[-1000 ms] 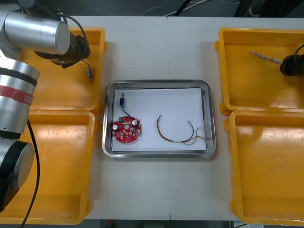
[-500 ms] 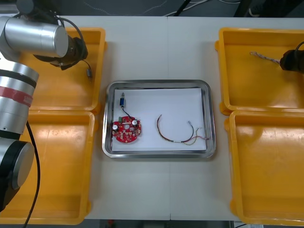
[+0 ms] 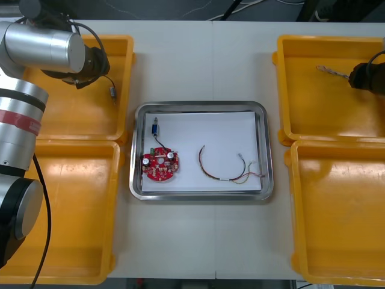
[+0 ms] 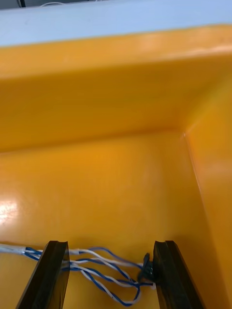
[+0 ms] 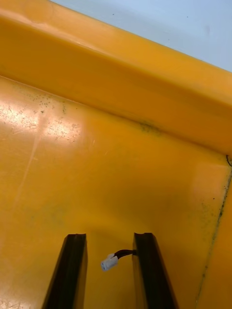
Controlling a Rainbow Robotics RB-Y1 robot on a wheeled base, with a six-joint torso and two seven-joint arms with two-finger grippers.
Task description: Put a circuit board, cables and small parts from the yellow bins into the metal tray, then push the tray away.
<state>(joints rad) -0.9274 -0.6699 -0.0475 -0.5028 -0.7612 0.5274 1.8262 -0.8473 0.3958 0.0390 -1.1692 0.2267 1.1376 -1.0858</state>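
The left hand (image 5: 110,235) is over the floor of a yellow bin (image 5: 96,159), its two black fingers (image 5: 70,275) standing apart, and between them lies the white plug (image 5: 109,262) of a thin black cable (image 5: 126,252) that reaches one finger, with the bin's wall and the pale surface (image 5: 169,24) beyond.
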